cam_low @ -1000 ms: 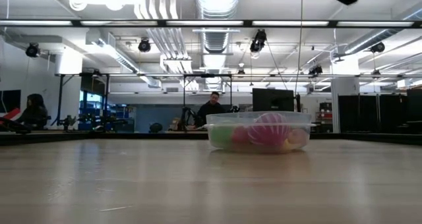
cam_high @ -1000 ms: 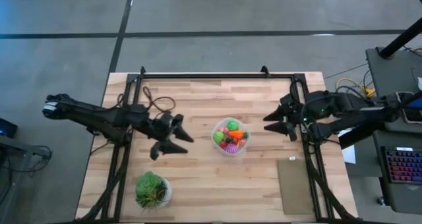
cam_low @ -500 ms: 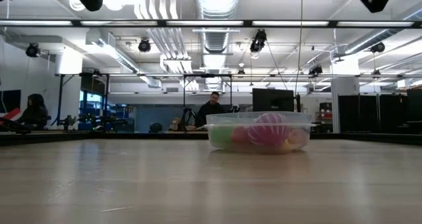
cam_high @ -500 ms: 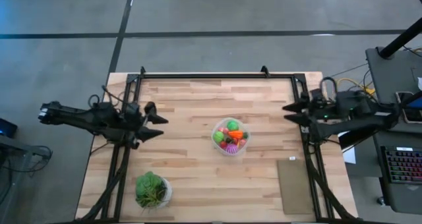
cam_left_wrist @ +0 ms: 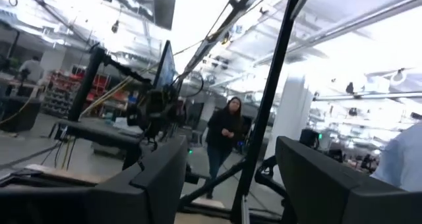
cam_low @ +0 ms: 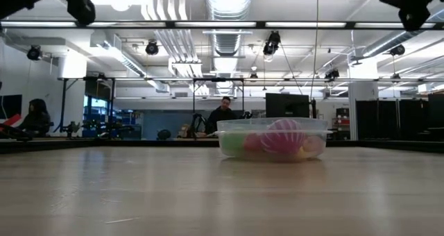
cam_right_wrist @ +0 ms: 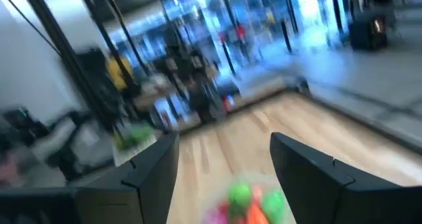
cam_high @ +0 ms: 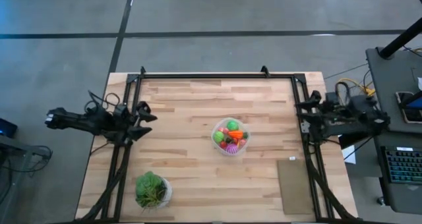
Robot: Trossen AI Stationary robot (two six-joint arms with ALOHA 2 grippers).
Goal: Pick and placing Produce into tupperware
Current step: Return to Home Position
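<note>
At the middle of the worktop (cam_high: 198, 99) stands the tupperware (cam_low: 272, 123), with the produce (cam_high: 230, 136) heaped inside it in green, orange, red and purple. I see nothing loose on the wood. The filling looks done to me, and what is left is parking my arms.

My left pincer (cam_high: 146, 117) hangs at the left edge of the worktop, fingers apart with nothing between them. My right pincer (cam_high: 302, 115) hangs at the right edge, likewise apart and empty. Both are well apart from the container.

To finish well, I judge I should fold each arm back slowly and high. That means minding the black frame (cam_high: 204, 75) that runs close beside both wrists, and making no swing toward the middle that could knock the light plastic tub. The potted plant (cam_high: 151, 188) sits on my left arm's side of the worktop, so I would keep that elbow lifted. Bringing the fingers together can wait until both arms are at rest.
</note>
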